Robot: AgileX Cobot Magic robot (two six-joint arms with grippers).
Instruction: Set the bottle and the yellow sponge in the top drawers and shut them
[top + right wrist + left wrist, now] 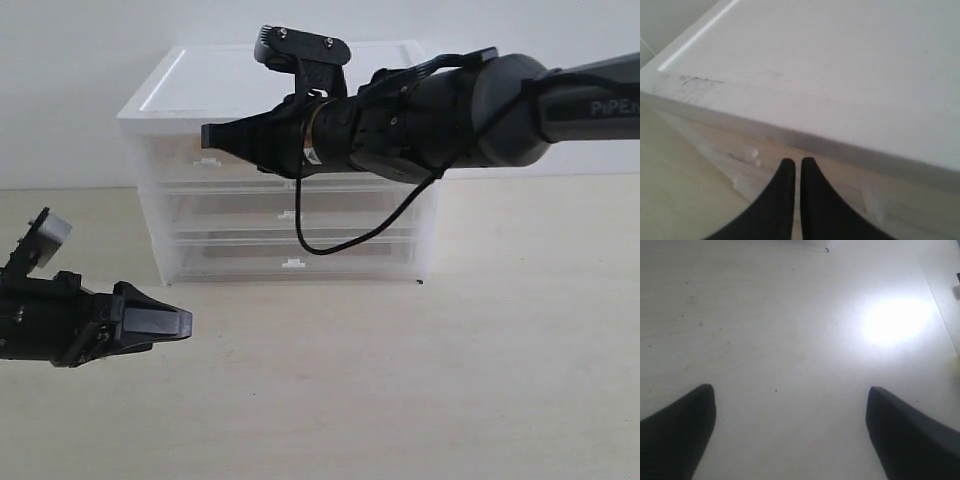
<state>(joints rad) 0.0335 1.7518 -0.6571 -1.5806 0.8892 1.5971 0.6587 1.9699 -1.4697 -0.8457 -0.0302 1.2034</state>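
The white-topped chest (290, 75) stands at the back of the table. Its left top drawer (190, 160) looks shut, its white clip handle (207, 161) showing; the right top drawer is hidden behind my right arm. My right gripper (207, 134) reaches across the chest's front at top-drawer height, shut with nothing between its fingers. In the right wrist view this gripper (795, 160) points at the drawer front just below the chest's lid (840, 75). My left gripper (185, 322) hovers low over the table at the left, open and empty (790, 388). Bottle is out of view; yellow sponge shows faintly through the left top drawer's front.
Two full-width drawers (290, 213) below look shut. A black cable (340, 245) loops down from the right arm in front of them. Bare beige table (400, 380) lies before the chest. A corner of the chest's base (827, 248) shows in the left wrist view.
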